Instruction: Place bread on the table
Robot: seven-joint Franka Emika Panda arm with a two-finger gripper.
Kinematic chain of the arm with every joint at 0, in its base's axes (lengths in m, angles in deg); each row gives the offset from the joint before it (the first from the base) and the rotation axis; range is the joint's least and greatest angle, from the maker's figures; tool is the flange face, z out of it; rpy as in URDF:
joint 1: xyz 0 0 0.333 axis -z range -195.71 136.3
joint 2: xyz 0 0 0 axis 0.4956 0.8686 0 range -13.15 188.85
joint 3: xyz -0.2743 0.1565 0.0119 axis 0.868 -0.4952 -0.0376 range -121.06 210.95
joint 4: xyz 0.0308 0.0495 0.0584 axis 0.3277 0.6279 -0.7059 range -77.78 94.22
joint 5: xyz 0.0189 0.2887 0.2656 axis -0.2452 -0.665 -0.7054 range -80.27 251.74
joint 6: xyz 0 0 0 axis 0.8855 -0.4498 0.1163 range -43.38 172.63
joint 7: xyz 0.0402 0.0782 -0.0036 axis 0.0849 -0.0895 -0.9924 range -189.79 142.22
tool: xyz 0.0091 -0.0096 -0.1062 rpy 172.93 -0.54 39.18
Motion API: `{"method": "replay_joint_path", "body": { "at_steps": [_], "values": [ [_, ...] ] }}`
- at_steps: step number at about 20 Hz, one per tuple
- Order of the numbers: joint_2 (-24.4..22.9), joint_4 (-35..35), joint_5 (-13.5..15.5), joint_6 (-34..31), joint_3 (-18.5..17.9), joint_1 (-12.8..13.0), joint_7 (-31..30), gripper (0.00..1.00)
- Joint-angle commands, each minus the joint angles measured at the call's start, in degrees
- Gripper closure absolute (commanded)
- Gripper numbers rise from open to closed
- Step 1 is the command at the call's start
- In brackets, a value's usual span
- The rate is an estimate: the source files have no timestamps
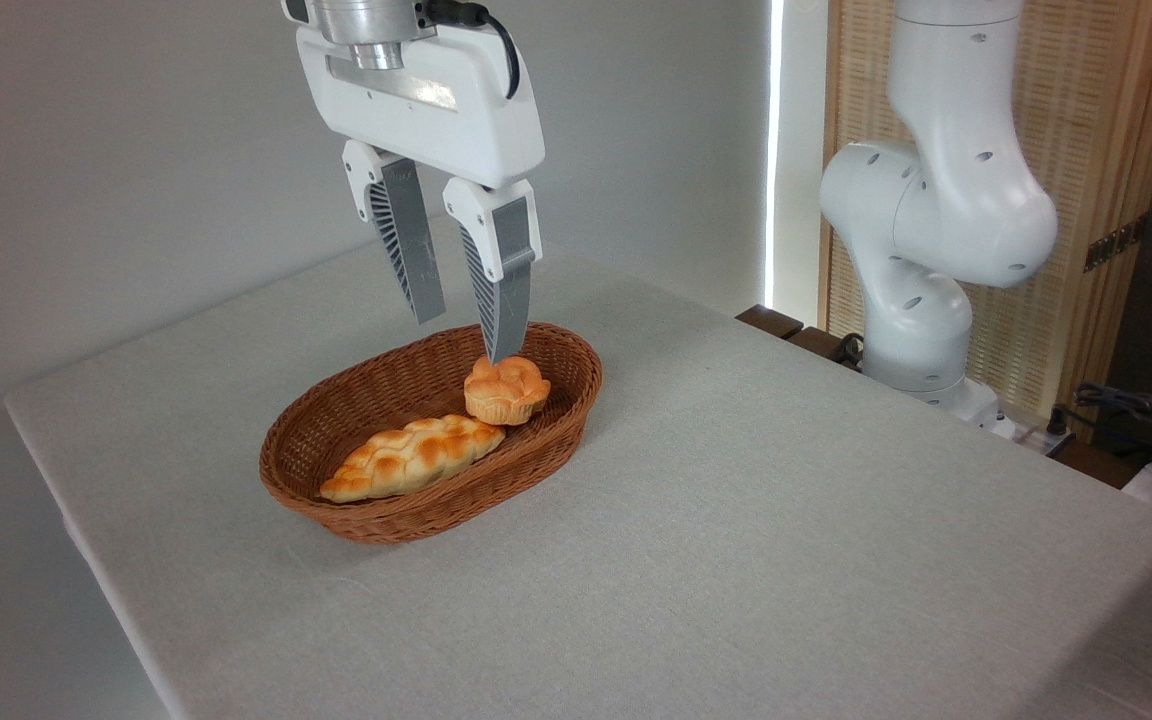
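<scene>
The bread (506, 389), a small round golden-orange bun with a knotted top, lies inside the brown wicker basket (576, 395) at its right end. My gripper (464, 338) hangs high above the basket, a little behind and left of the bun. Its two grey fingers point down and stand apart, open, with nothing between them. The right fingertip (502, 345) ends by the bun's top in the picture; how far above the bun it is, or whether it touches, I cannot tell. The table (786, 500) has a plain light grey-white cloth surface.
A longer braided loaf (411, 456) lies in the basket's front left part, touching the bun. The arm's white base (921, 250) stands at the table's far right edge, with cables (1136, 410) beside it. A grey wall runs behind.
</scene>
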Motion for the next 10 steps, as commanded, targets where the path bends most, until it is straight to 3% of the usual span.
{"method": "replay_joint_path", "body": {
  "at_steps": [1,10],
  "values": [
    [0.51,-1.01,-0.33,-1.16,-0.35,0.14,0.44,0.0],
    [0.42,-0.83,-0.42,-1.51,-0.35,0.14,0.44,0.0]
  ]
}}
